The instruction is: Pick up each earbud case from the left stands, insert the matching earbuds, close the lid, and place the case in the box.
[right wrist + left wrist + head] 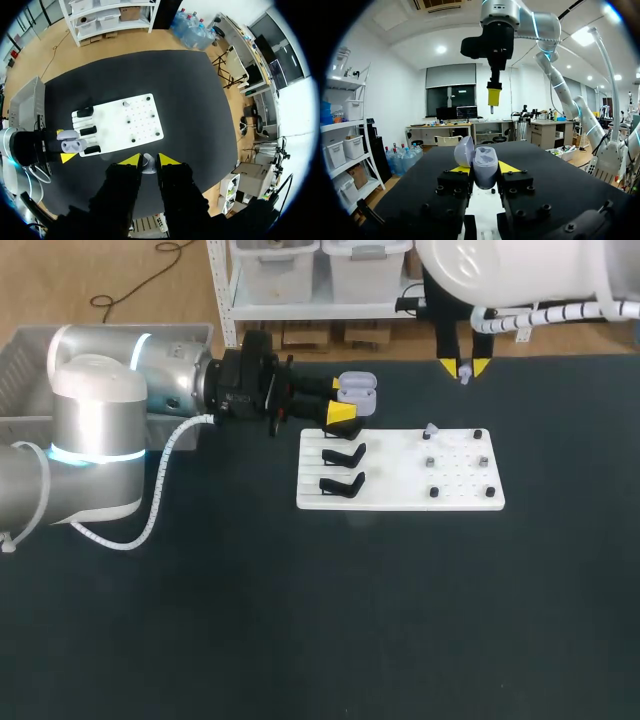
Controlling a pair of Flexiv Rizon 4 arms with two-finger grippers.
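Left arm [110,430] lay low and level over the dark table [300,620], coming in from the left side with its wrist pointed across toward the white board [400,502]. Left pincer [483,170] was clenched on the earbud case [357,390]. 1 yellow tip pressed each side of the case, which was held off the table just past the board's rear left corner. The case lid [464,150] stood open and tipped back.

Right arm [520,275] came in from the upper right with its wrist turned straight down. Right pincer [466,368] hung high over the table behind the board's rear right corner, well apart from the case. Its fingers were nearly together, gripping a small pale earbud [148,162] between the tips.

2 black stands [343,453] sat on the board's left side, in front of the left pincer. On the board's right side stood dark pegs [434,491], and 1 pale piece [428,430] sat at the rear edge.

Grey box [20,350] sat at the far left, behind the left arm.
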